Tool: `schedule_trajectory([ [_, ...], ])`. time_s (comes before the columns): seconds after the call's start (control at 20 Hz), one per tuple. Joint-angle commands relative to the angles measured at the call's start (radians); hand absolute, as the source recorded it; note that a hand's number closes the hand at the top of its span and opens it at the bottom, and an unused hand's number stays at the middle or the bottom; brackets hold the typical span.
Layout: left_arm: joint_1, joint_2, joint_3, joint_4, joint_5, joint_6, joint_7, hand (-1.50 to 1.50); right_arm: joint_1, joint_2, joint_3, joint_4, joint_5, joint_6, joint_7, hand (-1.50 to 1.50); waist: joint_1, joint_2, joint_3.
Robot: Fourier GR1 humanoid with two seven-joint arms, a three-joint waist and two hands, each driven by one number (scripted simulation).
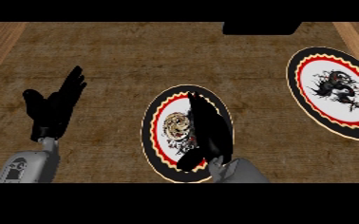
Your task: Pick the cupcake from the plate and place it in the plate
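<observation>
Your cupcake (pixel 178 126) sits on the near plate (pixel 155 123), your right hand (pixel 207 133) just beside it with fingers straight and holding nothing, a second plate (pixel 303 92) far right, your left hand (pixel 54 105) resting open far left.

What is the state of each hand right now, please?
Left hand: open, fingers up, resting at the view's left.
Right hand: over the near plate, beside the cupcake; fingers cannot be told.

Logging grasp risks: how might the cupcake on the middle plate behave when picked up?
The cupcake looks small, probably light. Its swirled top seems soft, so squeezing may smear it. A sideways nudge from the right hand could tip it.
</observation>
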Motion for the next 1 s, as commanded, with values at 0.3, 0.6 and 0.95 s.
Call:
schedule_trajectory([
  [0.3, 0.037, -0.049, 0.011, -0.058, -0.054, -0.018, 0.014, 0.0, -0.147, 0.016, -0.06, 0.143, -0.044, 0.036, 0.022, -1.5, 0.002, -0.001, 0.0],
  [0.6, -0.048, -0.1, 0.02, 0.013, -0.089, 0.017, 0.034, 0.0, -0.13, 0.016, -0.002, 0.176, -0.052, 0.028, 0.033, -1.5, -0.002, 0.0, 0.0],
  [0.95, 0.003, -0.054, 0.049, -0.057, -0.058, -0.056, 0.055, 0.0, -0.206, 0.016, 0.026, 0.322, -0.168, 0.067, -0.12, 1.5, 0.008, 0.001, 0.0],
])
